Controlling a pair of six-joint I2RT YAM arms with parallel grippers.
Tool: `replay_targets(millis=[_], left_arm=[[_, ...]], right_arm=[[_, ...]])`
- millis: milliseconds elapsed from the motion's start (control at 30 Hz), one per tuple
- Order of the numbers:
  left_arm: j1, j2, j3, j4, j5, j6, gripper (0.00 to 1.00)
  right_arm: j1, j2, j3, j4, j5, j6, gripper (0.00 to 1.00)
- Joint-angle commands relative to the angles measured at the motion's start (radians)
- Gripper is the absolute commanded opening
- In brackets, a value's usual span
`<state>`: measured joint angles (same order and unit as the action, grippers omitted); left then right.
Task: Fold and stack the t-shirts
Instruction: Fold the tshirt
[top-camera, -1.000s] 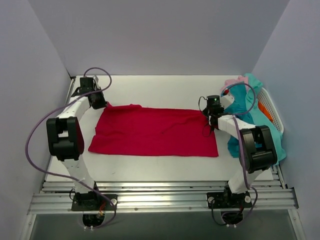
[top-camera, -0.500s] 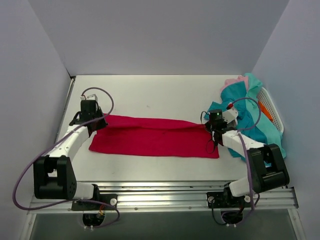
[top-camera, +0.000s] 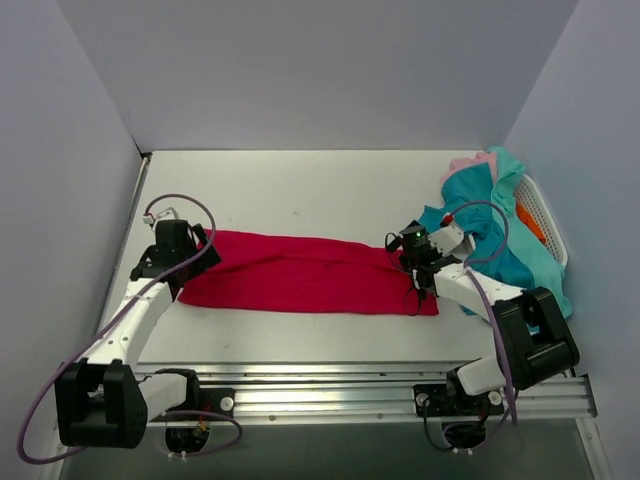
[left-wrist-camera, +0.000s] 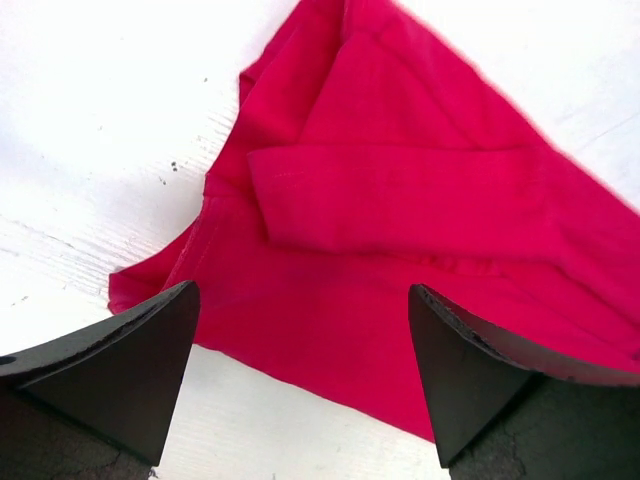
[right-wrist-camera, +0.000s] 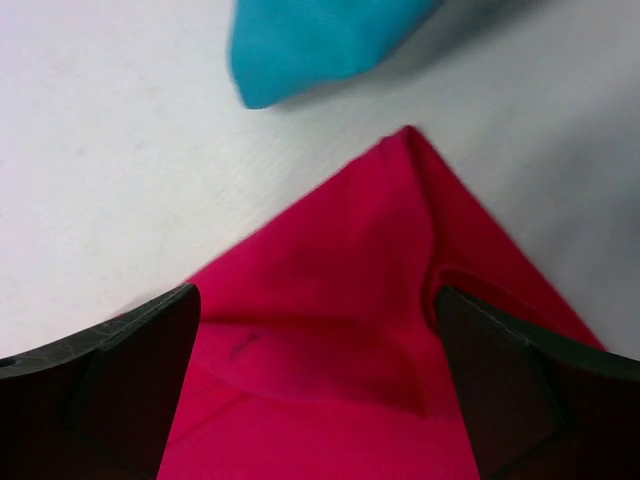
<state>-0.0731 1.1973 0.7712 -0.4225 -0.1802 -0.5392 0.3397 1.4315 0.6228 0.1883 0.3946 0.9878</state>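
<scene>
Seen from above, the crimson red cotton t-shirt has changed from a broad rectangle a second ago into a narrow band running 9 to 3 o'clock across the white worktop. Its far edge has been carried over toward 6 o'clock, and both arms have drawn back with it. The left gripper sits at the band's 9 o'clock end and the right gripper at its 3 o'clock end. A heap of soft teal cotton t-shirts, with a pale pink t-shirt at its 12 o'clock tip, spills from the white slotted plastic basket at 3 o'clock, apart from the fold. In the left wrist view the left gripper is released, fingers wide with no cloth between them, and the doubled layer with the sleeve tucked in lies flat below. In the right wrist view the right gripper has likewise let go, over a folded corner of the red t-shirt, with a teal tip at 12 o'clock lying clear of it. The lengthwise fold looks laid, so I judge that crosswise folds come next.
</scene>
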Motion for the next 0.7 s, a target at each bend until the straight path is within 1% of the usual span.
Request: replay_targets(millis=[0, 133, 267, 367, 567, 600, 633, 667], left_arm=[[-0.005, -0.100, 0.013, -0.022, -0.034, -0.048, 0.94], [-0.005, -0.094, 0.023, -0.042, -0.051, -0.057, 0.94], [-0.007, 0.000, 0.025, -0.027, -0.019, -0.070, 0.94], [-0.027, 0.068, 0.037, -0.036, -0.047, -0.091, 0.94], [-0.056, 0.192, 0.053, -0.003, -0.080, -0.099, 0.95], [-0.063, 0.227, 0.062, 0.001, -0.088, -0.096, 0.89], [-0.067, 0.228, 0.069, 0.001, -0.096, -0.096, 0.82], [-0.071, 0.261, 0.086, -0.001, -0.116, -0.093, 0.74]], right_arm=[[0.042, -0.048, 0.093, -0.062, 0.089, 0.006, 1.00], [0.048, -0.046, 0.141, -0.093, 0.101, -0.012, 1.00], [0.051, -0.046, 0.153, -0.089, 0.104, -0.020, 1.00], [0.050, -0.055, 0.163, -0.090, 0.102, -0.028, 1.00], [0.048, -0.083, 0.170, -0.090, 0.115, -0.044, 1.00], [0.048, -0.089, 0.170, -0.090, 0.118, -0.046, 1.00], [0.047, -0.091, 0.170, -0.090, 0.119, -0.049, 1.00], [0.045, -0.094, 0.169, -0.089, 0.118, -0.054, 1.00]])
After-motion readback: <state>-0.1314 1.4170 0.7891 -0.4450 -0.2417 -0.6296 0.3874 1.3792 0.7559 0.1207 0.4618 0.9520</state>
